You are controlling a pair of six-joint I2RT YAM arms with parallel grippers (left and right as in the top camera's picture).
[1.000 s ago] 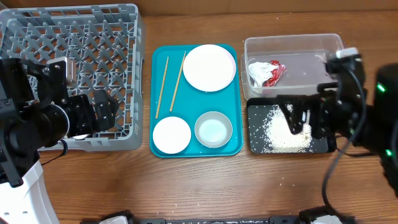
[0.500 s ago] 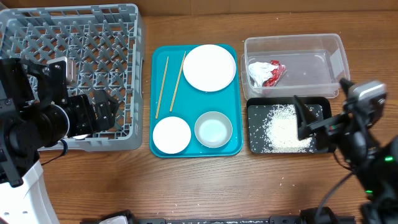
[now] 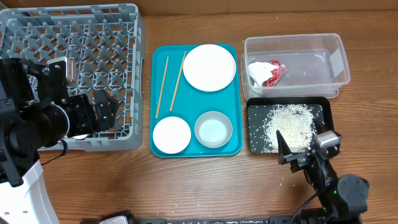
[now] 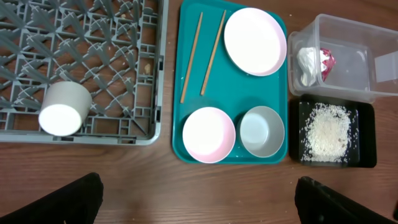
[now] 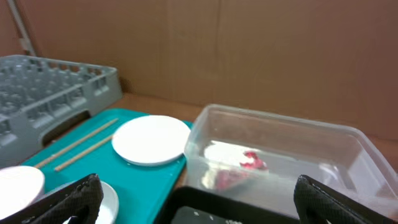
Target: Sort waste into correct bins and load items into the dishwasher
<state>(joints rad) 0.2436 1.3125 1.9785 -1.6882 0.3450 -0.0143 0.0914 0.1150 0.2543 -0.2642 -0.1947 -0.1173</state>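
A grey dish rack (image 3: 74,37) stands at the back left, and a white cup (image 4: 62,112) lies in it. A teal tray (image 3: 236,124) holds two chopsticks (image 3: 169,84), a white plate (image 3: 209,67), a white bowl (image 3: 171,134) and a grey bowl (image 3: 213,129). A clear bin (image 3: 323,46) holds a red-and-white wrapper (image 3: 266,73). A black tray (image 3: 258,112) holds scattered rice (image 3: 287,121). My left gripper (image 3: 102,112) is open and empty over the rack's front edge; it also shows in the left wrist view (image 4: 199,205). My right gripper (image 3: 298,148) is open and empty at the black tray's front edge.
In the right wrist view I see the clear bin (image 5: 273,155), the plate (image 5: 149,140), the chopsticks (image 5: 81,146) and the rack (image 5: 50,87) against a cardboard wall (image 5: 249,50). A few rice grains (image 3: 285,182) lie on the wood in front of the black tray.
My right arm has moved down from over the black tray and clear bin to above the tray's front edge, leaving the bin uncovered. The left arm has not moved.
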